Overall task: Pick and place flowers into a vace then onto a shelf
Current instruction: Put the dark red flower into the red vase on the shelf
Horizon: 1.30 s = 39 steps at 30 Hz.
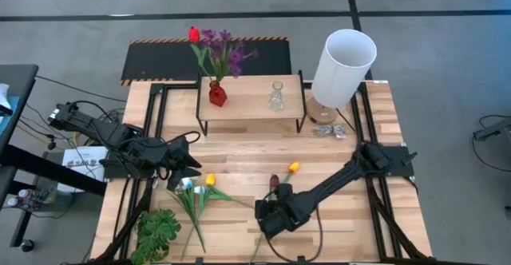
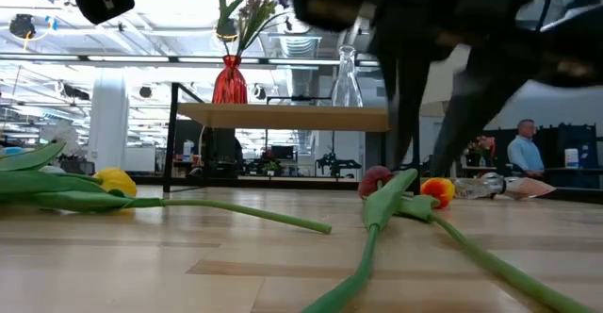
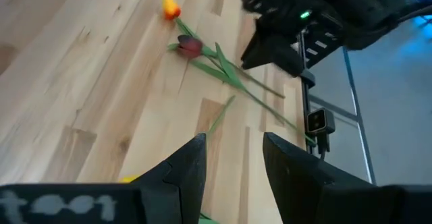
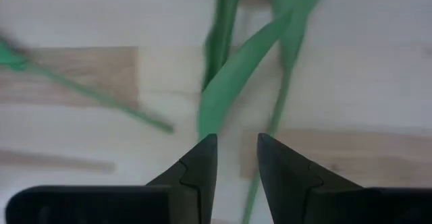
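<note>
Loose flowers lie flat on the table: a yellow tulip (image 1: 210, 179) and a white one (image 1: 186, 183) at near left, a maroon tulip (image 1: 274, 181) and an orange one (image 1: 293, 168) at centre. My right gripper (image 1: 267, 217) points down, open, just above the maroon and orange tulips' crossed stems (image 4: 223, 82), touching nothing. My left gripper (image 1: 188, 165) hangs open above the table's left side, near the yellow tulip, holding nothing. The shelf (image 1: 251, 97) at far centre bears a red vase (image 1: 217, 95) with a red tulip and a purple bunch, and a clear glass vase (image 1: 276, 97).
A tall white cylinder (image 1: 343, 65) stands just right of the shelf. A green leafy plant (image 1: 156, 233) sits at the near left corner. Bare wood lies between the shelf and the loose flowers. A person (image 2: 523, 148) shows far off in the room.
</note>
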Available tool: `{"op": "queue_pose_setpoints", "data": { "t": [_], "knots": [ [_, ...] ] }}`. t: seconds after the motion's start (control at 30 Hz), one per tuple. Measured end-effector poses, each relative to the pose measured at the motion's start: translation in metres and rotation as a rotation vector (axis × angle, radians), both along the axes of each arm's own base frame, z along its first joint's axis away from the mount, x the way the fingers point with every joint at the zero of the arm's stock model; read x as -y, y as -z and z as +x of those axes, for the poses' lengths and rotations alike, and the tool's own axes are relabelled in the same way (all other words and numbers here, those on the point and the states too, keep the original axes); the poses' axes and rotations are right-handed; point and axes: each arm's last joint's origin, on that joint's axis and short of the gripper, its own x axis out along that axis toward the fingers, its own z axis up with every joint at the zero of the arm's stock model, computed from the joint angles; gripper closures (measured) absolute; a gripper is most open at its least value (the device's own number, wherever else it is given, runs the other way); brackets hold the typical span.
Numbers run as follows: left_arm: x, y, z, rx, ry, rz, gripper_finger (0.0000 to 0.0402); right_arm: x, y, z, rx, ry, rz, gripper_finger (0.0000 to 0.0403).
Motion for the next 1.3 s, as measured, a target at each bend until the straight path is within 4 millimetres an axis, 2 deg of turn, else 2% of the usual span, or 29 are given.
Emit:
{"op": "queue_pose_setpoints", "data": {
  "t": [0.1, 0.47, 0.67, 1.3],
  "knots": [
    [0.000, 0.000, 0.000, 0.004, 0.011, 0.017, 0.0267, 0.004, 0.009, 0.004, -0.030, 0.013, 0.009, 0.0305],
    [0.000, 0.000, 0.000, 0.008, 0.022, 0.034, 0.0267, 0.008, 0.008, -0.003, -0.106, 0.014, -0.011, 0.0305],
    [0.000, 0.000, 0.000, 0.008, 0.022, 0.035, 0.0267, 0.009, 0.007, 0.004, -0.023, 0.025, -0.035, 0.0305],
    [-0.001, 0.002, -0.001, -0.017, 0.017, 0.050, 0.0267, 0.029, 0.007, 0.017, -0.029, 0.020, -0.012, 0.0305]
  ]
}}
